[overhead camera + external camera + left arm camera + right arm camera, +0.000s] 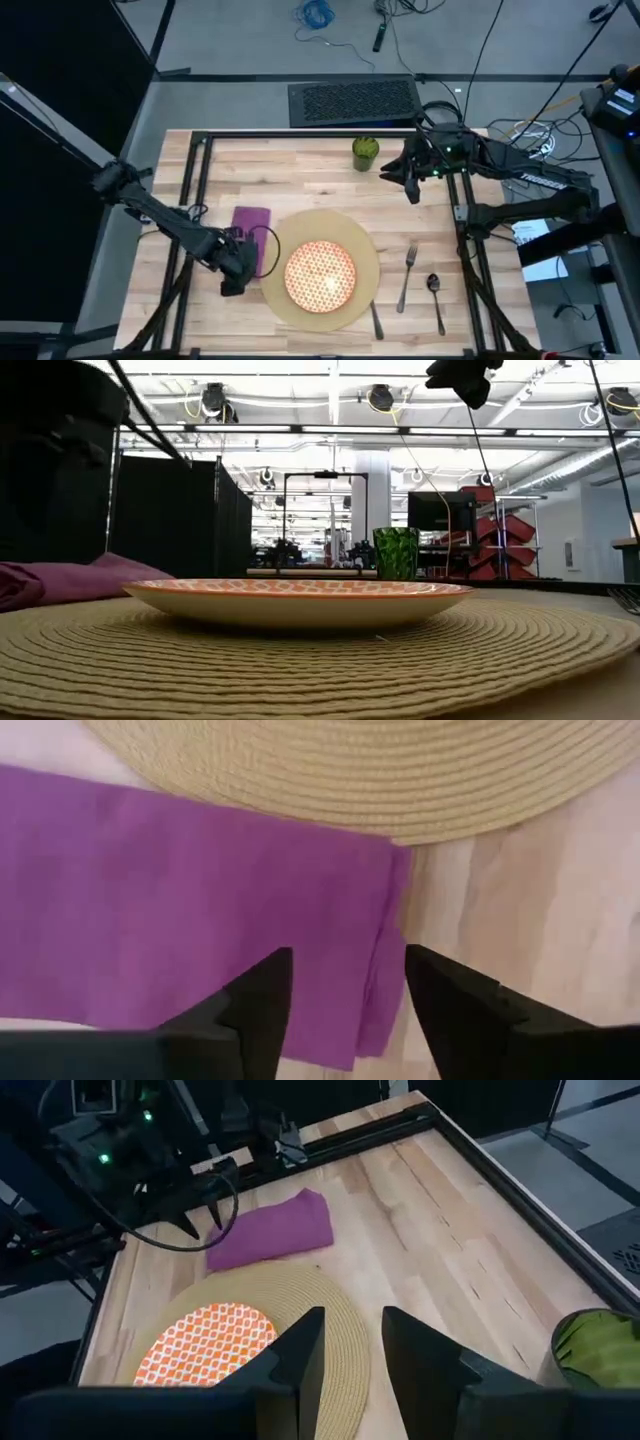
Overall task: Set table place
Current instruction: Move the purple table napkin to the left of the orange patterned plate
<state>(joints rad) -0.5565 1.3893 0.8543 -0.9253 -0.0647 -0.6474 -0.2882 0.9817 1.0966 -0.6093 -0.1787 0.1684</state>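
The place, a round tan woven mat [365, 255], lies on the table [300, 170] near its front edge. On the mat sits a red-and-cream plate [320, 275]. A folded purple napkin [252, 225] lies flat just left of the mat [380, 770]. My left gripper [240, 268] is open over the napkin's near end [300, 900], one finger on each side of its corner. I see no touch. My right gripper [410, 182] hangs open above the table's far right, beside a green cup [366, 153].
A fork [408, 275], a spoon [435, 295] and a knife [376, 320] lie on the wood right of the mat. The black frame bars [195, 180] run along the table's edges. Bare wood lies between the cup [396, 552] and the mat [300, 655].
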